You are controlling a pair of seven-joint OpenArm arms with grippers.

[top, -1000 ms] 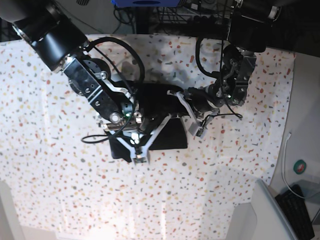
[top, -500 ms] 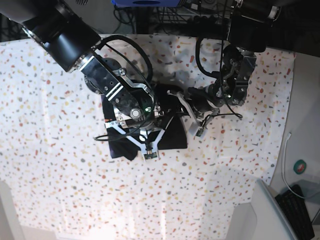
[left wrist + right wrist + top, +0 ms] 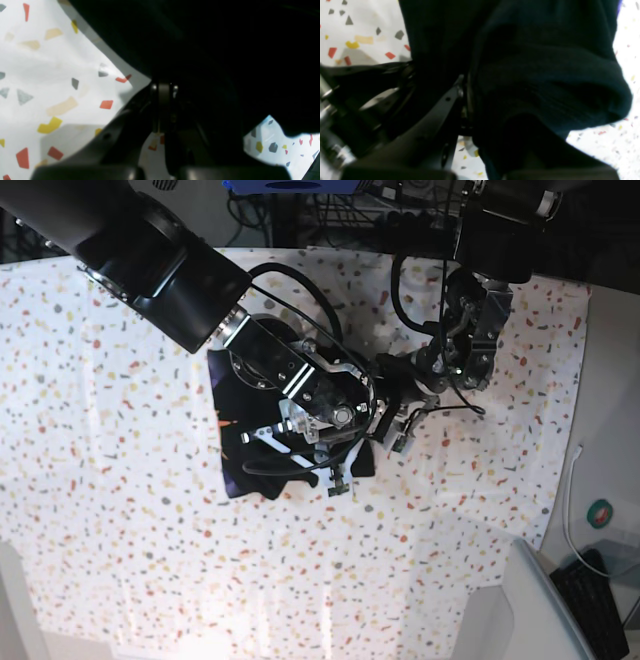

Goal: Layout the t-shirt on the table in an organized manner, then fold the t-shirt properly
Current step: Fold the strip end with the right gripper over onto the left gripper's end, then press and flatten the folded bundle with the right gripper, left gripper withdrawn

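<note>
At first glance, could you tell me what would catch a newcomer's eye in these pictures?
First, the two black robot arms crowding over the black soft-cloth t-shirt, bunched into a small dark bundle near the middle of the white speckled terrazzo-like table. The right gripper reaches across the bundle from the base view's left, and the left gripper sits at its right edge. In both wrist views dark cloth fills most of the picture.

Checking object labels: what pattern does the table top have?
The table is white with red, yellow, orange and grey flecks, clearest in the left wrist view.
</note>
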